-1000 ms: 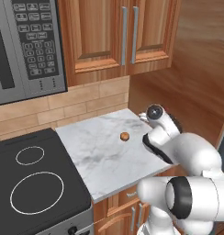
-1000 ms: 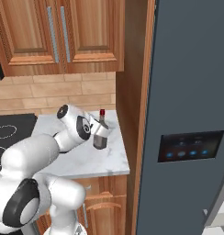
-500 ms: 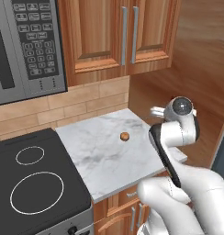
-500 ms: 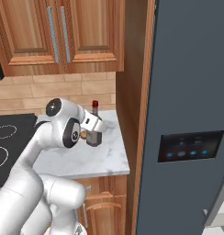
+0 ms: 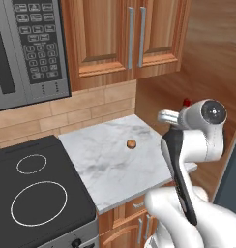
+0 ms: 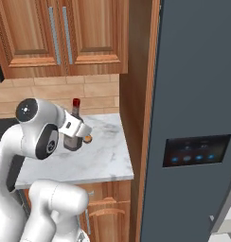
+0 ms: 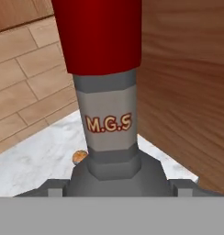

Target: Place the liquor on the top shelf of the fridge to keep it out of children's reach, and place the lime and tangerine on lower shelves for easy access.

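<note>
My gripper (image 6: 73, 140) is shut on the liquor (image 6: 75, 109), a grey glass bottle with a red cap, held upright over the right part of the marble counter (image 6: 101, 158). In the hand view the liquor (image 7: 108, 119) stands close up with its "M.G.S" label, the gripper (image 7: 114, 184) clamped on its shoulder. From the left base view only the bottle's red cap (image 5: 186, 102) peeks over my arm. The tangerine (image 5: 131, 143) lies mid-counter, also seen as tangerine (image 6: 88, 138) and tangerine (image 7: 78, 157). The fridge (image 6: 193, 85) stands at the right, a door open, its shelves hidden. The lime is out of view.
A wooden side panel (image 6: 136, 118) stands between the counter and the fridge. Wooden wall cabinets (image 5: 129, 34) hang above the counter. A black cooktop (image 5: 33, 203) adjoins the counter on the left, with a microwave (image 5: 28, 48) over it.
My arm has swung upward and the bottle in my gripper has risen and shifted left, away from the side panel. The tangerine has stayed put.
</note>
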Tool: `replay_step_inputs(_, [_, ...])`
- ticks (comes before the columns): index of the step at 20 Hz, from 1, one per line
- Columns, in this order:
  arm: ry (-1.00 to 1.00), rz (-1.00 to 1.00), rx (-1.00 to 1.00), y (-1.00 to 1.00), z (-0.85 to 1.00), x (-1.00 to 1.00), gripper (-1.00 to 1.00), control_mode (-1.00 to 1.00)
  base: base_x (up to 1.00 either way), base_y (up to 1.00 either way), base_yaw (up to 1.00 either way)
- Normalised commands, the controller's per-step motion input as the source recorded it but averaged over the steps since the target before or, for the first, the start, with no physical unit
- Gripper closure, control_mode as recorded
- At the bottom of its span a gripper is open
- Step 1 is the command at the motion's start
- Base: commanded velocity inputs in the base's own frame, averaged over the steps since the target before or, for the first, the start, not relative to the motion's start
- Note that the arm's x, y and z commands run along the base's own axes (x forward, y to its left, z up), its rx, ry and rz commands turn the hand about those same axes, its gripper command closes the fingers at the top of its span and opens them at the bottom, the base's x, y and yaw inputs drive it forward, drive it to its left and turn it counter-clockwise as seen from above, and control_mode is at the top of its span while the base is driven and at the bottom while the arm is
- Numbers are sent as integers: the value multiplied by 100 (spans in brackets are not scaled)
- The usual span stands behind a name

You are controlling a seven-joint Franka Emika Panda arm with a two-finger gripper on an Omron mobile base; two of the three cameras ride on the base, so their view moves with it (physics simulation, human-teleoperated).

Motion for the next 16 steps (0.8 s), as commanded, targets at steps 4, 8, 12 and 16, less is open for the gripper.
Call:
replay_step_inputs(4, [2,10,3,27,82,-44,100,-100,0,0,0])
replay_step_inputs(8, [2,20,0,0,68,-56,100,-100,0,0,0])
replay_step_inputs(12, [9,30,-6,1,32,-62,100,-100,0,0,0])
replay_step_inputs(16, [9,28,-13,24,4,-46,100,-100,0,0,0])
